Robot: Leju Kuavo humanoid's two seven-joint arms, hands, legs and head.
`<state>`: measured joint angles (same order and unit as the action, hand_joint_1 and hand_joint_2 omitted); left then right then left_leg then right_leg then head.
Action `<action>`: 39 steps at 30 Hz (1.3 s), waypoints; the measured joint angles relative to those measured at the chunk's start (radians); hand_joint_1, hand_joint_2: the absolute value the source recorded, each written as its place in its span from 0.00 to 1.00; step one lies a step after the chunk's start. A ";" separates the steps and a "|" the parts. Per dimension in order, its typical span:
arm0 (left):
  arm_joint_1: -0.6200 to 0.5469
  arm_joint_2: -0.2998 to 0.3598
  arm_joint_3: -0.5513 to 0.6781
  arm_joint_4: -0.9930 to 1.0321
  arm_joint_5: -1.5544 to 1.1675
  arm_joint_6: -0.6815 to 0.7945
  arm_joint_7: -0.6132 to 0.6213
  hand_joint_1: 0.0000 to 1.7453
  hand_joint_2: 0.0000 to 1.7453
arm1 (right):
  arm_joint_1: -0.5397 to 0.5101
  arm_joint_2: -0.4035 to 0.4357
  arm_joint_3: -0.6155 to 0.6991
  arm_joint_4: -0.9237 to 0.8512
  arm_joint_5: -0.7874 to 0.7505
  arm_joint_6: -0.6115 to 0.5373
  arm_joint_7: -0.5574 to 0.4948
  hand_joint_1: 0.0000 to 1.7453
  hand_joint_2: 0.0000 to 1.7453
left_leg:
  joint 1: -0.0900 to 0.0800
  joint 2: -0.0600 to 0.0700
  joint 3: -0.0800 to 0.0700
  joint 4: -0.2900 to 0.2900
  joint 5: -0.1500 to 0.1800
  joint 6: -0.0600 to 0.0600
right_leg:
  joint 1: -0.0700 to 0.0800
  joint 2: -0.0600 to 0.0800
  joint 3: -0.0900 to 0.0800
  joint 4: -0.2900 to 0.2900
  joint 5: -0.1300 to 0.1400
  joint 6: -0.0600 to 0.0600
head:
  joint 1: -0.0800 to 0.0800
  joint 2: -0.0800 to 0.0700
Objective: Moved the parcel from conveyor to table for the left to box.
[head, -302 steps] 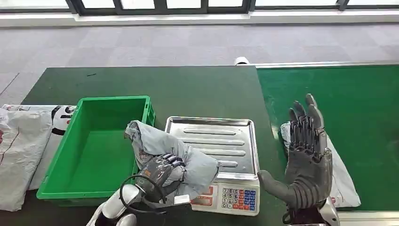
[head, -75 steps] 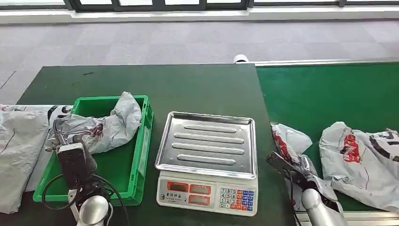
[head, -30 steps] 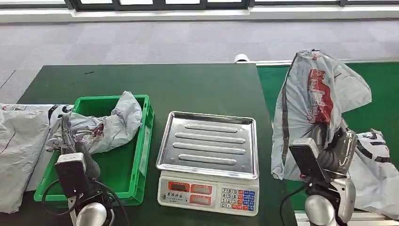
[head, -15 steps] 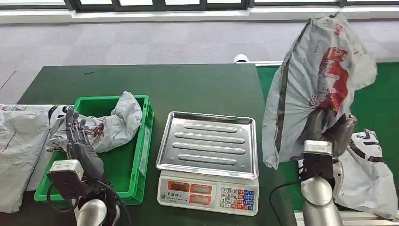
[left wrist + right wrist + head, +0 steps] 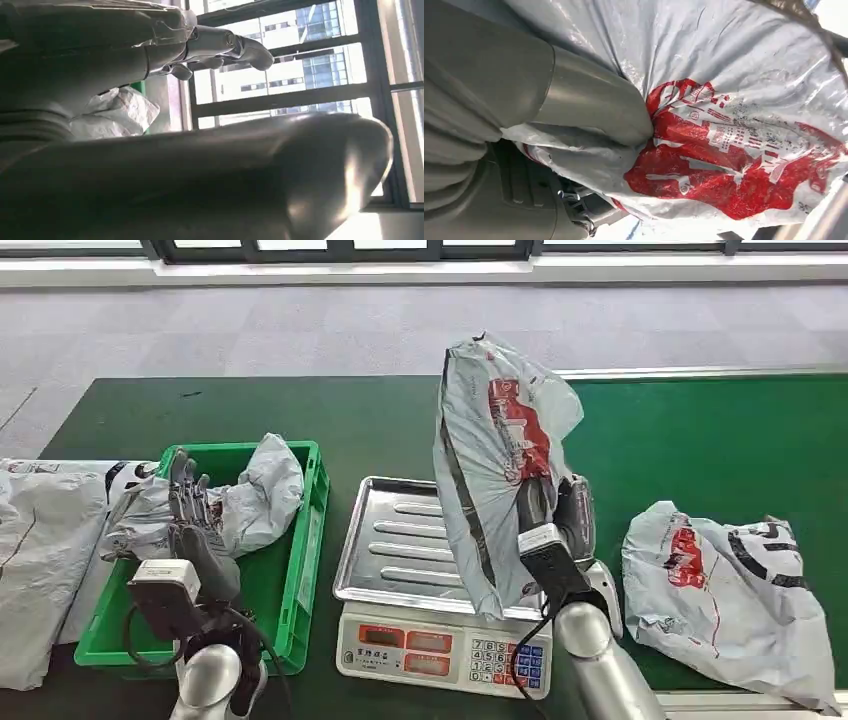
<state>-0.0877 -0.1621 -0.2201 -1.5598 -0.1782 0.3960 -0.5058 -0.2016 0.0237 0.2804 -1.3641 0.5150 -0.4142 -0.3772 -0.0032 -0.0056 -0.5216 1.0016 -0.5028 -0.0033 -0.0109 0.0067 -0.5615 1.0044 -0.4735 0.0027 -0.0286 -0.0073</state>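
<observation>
My right hand [image 5: 556, 523] grips a grey plastic parcel [image 5: 493, 445] with red print and holds it upright in the air over the right part of the scale's steel tray [image 5: 395, 540]. In the right wrist view the thumb [image 5: 591, 102] presses into the parcel [image 5: 744, 125]. My left hand [image 5: 193, 527] is raised with its fingers [image 5: 222, 44] straight and apart, holding nothing, above the front left of the green box [image 5: 305, 540]. A crumpled grey parcel [image 5: 258, 498] lies in that box.
Another grey parcel [image 5: 728, 590] with red and black print lies on the green conveyor [image 5: 700, 435] at the right. The scale's keypad [image 5: 440, 655] faces me. White bags [image 5: 40, 540] lie at the table's left edge.
My right hand has carried the parcel leftwards from above the conveyor to above the scale's tray. My left hand has let go of a grey parcel and risen over the box, fingers now apart.
</observation>
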 measured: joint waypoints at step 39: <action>-0.058 0.006 -0.040 0.058 -0.026 -0.042 0.041 0.00 0.00 | 0.069 0.055 0.122 0.037 0.138 -0.022 0.131 0.00 1.00 | 0.000 0.000 0.000 0.000 0.000 0.000 | 0.000 0.000 -0.001 0.000 0.000 0.000 | 0.000 0.000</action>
<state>-0.1456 -0.1560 -0.2602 -1.5015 -0.2037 0.3536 -0.4650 -0.1330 0.0786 0.4024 -1.3275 0.6525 -0.4366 -0.2460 -0.0034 -0.0052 -0.5211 1.0018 -0.5028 -0.0033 -0.0109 0.0070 -0.5621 1.0043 -0.4734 0.0027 -0.0286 -0.0072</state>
